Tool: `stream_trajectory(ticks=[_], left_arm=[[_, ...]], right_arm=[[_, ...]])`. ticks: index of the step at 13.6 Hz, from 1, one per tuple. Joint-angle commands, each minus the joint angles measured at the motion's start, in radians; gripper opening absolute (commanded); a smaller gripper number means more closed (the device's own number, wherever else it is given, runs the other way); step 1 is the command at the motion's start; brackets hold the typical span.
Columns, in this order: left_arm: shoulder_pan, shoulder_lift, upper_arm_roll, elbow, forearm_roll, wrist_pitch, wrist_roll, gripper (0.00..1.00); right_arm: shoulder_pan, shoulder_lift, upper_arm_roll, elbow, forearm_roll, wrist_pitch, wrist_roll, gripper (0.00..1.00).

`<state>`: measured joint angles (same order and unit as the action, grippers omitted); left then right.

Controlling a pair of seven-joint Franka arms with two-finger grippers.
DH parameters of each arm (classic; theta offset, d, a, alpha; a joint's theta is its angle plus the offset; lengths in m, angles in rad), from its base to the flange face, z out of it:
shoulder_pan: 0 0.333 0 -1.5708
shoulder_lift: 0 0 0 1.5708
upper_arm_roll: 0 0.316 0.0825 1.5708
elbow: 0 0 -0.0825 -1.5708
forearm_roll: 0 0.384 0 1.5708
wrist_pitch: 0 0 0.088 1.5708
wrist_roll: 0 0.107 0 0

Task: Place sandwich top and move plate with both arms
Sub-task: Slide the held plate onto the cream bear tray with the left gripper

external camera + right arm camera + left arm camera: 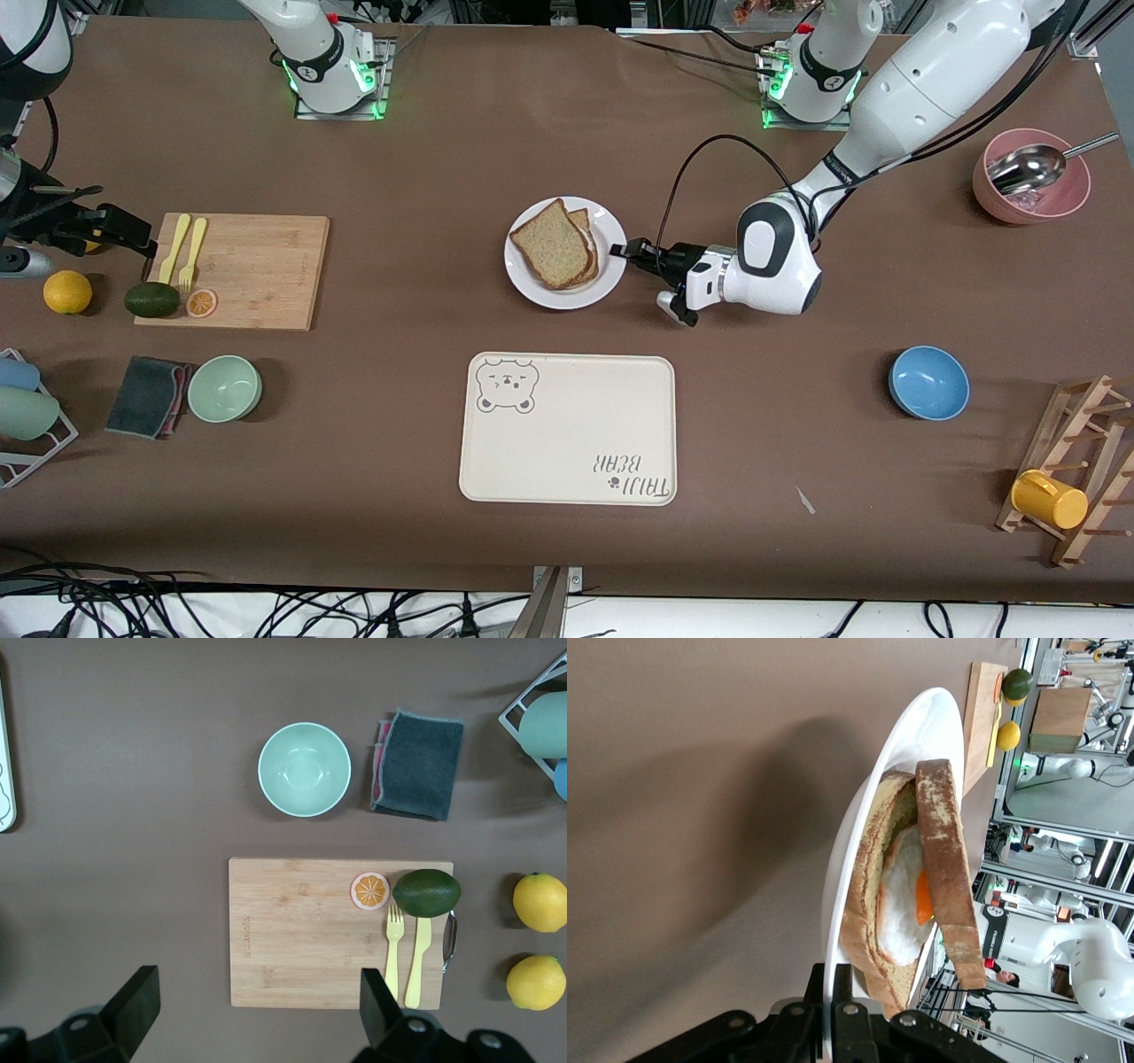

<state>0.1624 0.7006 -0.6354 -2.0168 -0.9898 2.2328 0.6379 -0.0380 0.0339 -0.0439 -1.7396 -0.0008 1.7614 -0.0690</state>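
The white plate (pixel 554 297) is held up over mid-table, farther from the front camera than the tray. On it the sandwich top (pixel 549 245), a tan speckled slice, lies over a lower slice with a fried egg (pixel 908 904). My left gripper (pixel 631 251) is low at the plate's edge toward the left arm's end, shut on the rim. In the left wrist view the plate (pixel 864 806) runs between the fingers of the left gripper (pixel 829 979), with the sandwich top (pixel 948 877) just above. My right gripper (pixel 120 229) hangs open and empty beside the cutting board (pixel 341 930); it shows as the right gripper (pixel 257 992) in its own view.
A cream bear-printed tray (pixel 567 430) lies nearer the front camera than the plate. The cutting board (pixel 257 266) carries a yellow fork and knife, an avocado and an orange slice. A green bowl (pixel 224 388), grey cloth, blue bowl (pixel 928 382), pink bowl (pixel 1030 177) and cup rack (pixel 1072 474) stand around.
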Motion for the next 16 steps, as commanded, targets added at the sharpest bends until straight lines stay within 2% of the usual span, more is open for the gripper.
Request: stream_trajectory(ticks=[1,7,10,11,13,14,16], left_arm=[[0.029,-0.026,-0.004,0.015,-0.055,-0.025,-0.010,0.00],[0.054,0.016,-0.006,0.142,-0.076,-0.024,-0.067,0.00],[0.045,0.109,-0.004,0.265,-0.056,-0.019,-0.139,0.00],[0.039,0.114,-0.004,0.279,-0.055,-0.018,-0.142,0.00],[0.007,0.134,0.017,0.341,-0.058,-0.018,-0.161,0.00],[-0.018,0.164,0.051,0.383,-0.053,-0.018,-0.184,0.00],[-0.040,0.201,0.060,0.438,-0.055,-0.018,-0.195,0.00]], right_arm=[[-0.010,0.000,0.004,0.006,0.012,-0.011,0.000,1.00],[-0.010,0.000,0.004,0.006,0.012,-0.011,0.000,1.00],[-0.010,0.000,0.004,0.006,0.012,-0.011,0.000,1.00],[-0.010,0.000,0.004,0.006,0.012,-0.011,0.000,1.00],[-0.010,0.000,0.004,0.006,0.012,-0.011,0.000,1.00],[-0.010,0.000,0.004,0.006,0.012,-0.011,0.000,1.00],[-0.010,0.000,0.004,0.006,0.012,-0.011,0.000,1.00]])
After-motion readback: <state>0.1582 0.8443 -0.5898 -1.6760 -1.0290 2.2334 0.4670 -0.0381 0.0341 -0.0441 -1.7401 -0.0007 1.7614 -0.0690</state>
